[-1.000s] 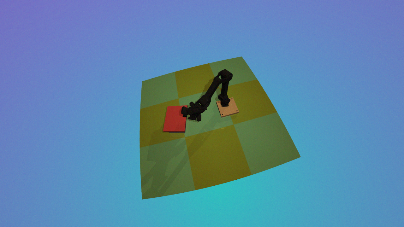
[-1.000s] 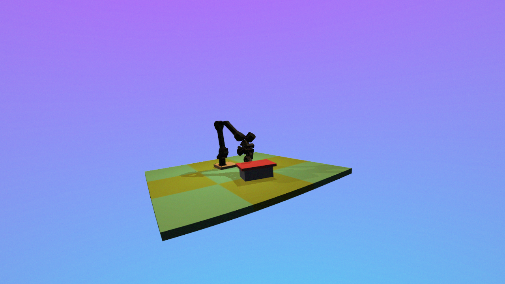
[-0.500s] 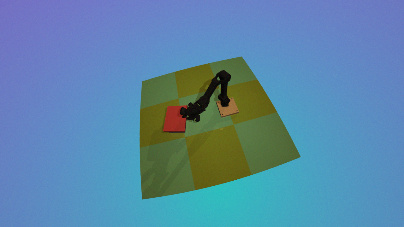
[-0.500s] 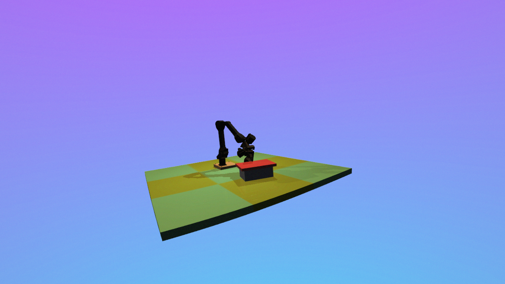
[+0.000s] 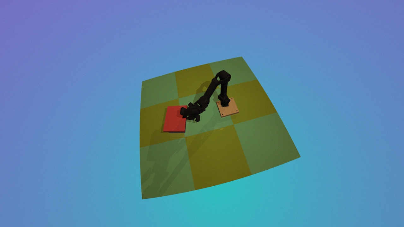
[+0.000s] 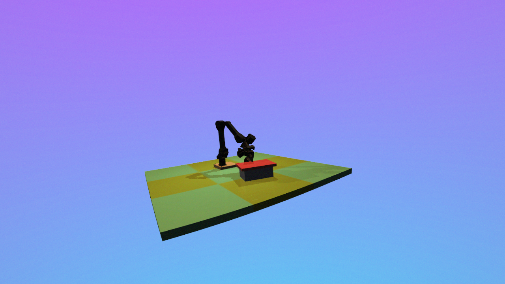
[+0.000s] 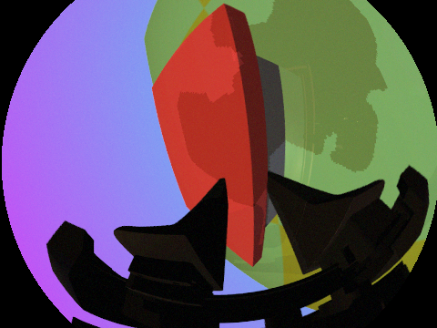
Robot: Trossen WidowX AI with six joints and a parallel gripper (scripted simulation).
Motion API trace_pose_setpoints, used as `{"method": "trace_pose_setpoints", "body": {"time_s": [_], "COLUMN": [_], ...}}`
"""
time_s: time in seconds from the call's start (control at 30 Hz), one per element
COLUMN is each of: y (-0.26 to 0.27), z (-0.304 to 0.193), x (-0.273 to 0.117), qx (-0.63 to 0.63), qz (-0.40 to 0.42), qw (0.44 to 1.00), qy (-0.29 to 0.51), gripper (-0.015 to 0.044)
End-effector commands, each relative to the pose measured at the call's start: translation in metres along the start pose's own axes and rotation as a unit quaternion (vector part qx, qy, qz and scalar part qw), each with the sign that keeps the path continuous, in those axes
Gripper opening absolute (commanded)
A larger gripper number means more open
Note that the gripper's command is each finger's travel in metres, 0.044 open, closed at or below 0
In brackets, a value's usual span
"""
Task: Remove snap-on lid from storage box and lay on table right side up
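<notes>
The red lid [image 5: 173,119] [image 6: 257,163] [image 7: 209,132] lies flat on top of the dark grey storage box [image 6: 258,172] [image 7: 272,109] and juts out past its walls. In the top view the lid hides nearly all of the box. My gripper [image 7: 244,180] is open around the lid's edge, on the side towards the arm's base. In the wrist view one finger is over the lid's top face and the other is at its underside, beside the box wall. The fingertips are hidden behind the lid in the exterior view.
The arm's wooden base plate [image 5: 230,111] [image 6: 219,167] stands on the checkered table [image 5: 217,158] [image 6: 197,208], to the right of the box in the top view. The table's outer edges drop off on all sides. The arm's shadow falls across the table.
</notes>
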State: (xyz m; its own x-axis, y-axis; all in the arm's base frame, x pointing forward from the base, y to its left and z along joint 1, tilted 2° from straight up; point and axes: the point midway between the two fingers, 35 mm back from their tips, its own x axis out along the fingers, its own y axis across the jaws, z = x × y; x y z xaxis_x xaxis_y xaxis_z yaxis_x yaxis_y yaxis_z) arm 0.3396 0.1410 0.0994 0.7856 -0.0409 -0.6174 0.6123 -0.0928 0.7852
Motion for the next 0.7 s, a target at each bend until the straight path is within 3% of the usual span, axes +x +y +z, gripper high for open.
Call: {"method": "trace_pose_setpoints", "body": {"time_s": [0.0,0.67], "y": [0.0001,0.0027], "z": [0.0001,0.0005], "x": [-0.0002,-0.0034], "qx": [0.000,0.000], "qz": [0.000,0.000], "qw": [1.000,1.000], "qy": [0.000,0.000], "gripper": [0.0000,0.0000]}}
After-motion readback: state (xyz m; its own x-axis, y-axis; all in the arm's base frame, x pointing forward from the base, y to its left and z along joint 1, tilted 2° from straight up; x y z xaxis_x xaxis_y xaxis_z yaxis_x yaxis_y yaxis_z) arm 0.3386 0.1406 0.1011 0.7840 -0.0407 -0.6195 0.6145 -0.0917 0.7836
